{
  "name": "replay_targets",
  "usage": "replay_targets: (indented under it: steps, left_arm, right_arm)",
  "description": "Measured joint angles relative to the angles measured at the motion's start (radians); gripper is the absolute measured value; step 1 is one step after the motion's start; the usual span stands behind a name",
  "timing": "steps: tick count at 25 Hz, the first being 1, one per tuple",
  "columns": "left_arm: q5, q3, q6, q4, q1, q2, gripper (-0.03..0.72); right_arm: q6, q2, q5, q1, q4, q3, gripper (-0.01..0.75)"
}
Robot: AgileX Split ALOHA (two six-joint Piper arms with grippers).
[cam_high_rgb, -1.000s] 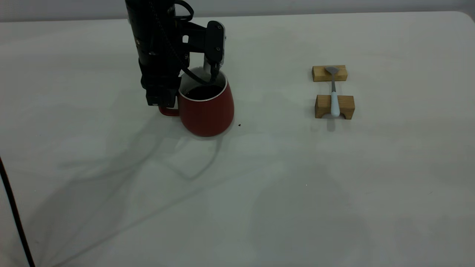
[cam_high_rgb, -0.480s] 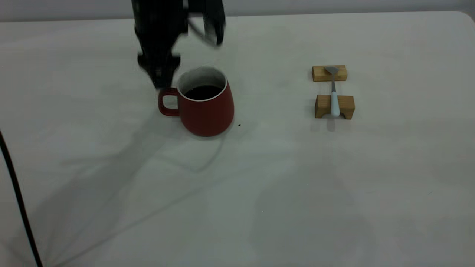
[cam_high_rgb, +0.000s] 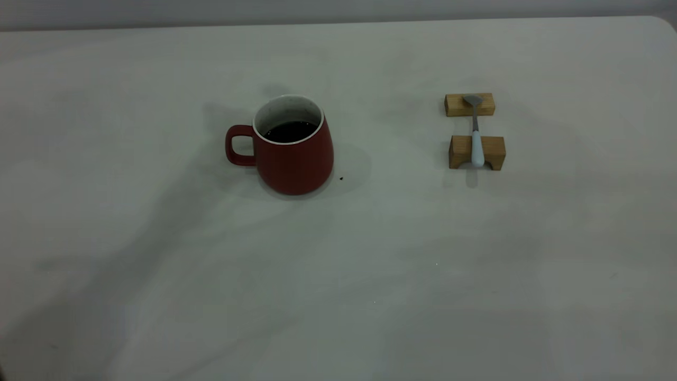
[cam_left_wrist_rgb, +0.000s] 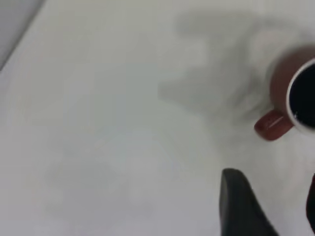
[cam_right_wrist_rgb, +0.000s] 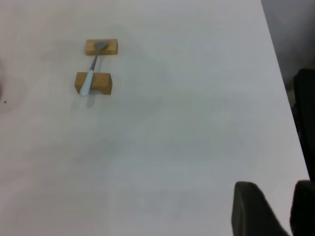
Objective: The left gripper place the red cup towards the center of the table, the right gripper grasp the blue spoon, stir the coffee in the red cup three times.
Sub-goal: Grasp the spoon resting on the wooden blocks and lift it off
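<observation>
cup: upright, left of centre; holds dark coffee
spoon: right, across two wooden blocks
left gripper: fingers apart, empty
right gripper: fingers apart, empty

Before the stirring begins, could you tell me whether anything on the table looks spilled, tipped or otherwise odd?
Nothing stands out. The red cup stands upright with the coffee inside and no spill around it. The blue spoon lies bridged across two wooden blocks. Only a tiny dark speck sits beside the cup on the table.
</observation>
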State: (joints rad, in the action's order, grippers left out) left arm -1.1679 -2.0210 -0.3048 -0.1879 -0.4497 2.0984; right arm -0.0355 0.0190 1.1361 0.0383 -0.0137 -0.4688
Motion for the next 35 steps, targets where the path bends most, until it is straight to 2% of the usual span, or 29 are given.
replay_targets:
  steps: [6,15,19,24,26,31,35]
  left_arm:
    - [0.0,0.04,0.078,0.019,0.0,-0.195,0.311]
    - [0.0,0.343,0.096,0.073,0.0,-0.613,0.249]
    - [0.0,0.525,0.179,0.074,0.0,-0.791,0.246]
    - [0.0,0.871,0.273,0.082,0.01,-1.115,0.246]
    - [0.0,1.0,0.289,0.115,0.076,-1.237,0.246]
    - [0.0,1.266,0.305,0.142,0.308,-1.481,0.246]
    - [0.005,1.37,0.305,0.145,0.389,-1.691,0.246]
  right_arm:
    - [0.0,0.0,0.0,0.0,0.0,0.0,0.237]
    - [0.0,0.0,0.0,0.0,0.0,0.0,0.237]
    - [0.0,0.0,0.0,0.0,0.0,0.0,0.237]
    - [0.0,0.0,0.0,0.0,0.0,0.0,0.237]
    - [0.0,0.0,0.0,0.0,0.0,0.0,0.237]
    - [0.0,0.0,0.0,0.0,0.0,0.0,0.237]
    - [0.0,0.0,0.0,0.0,0.0,0.0,0.237]
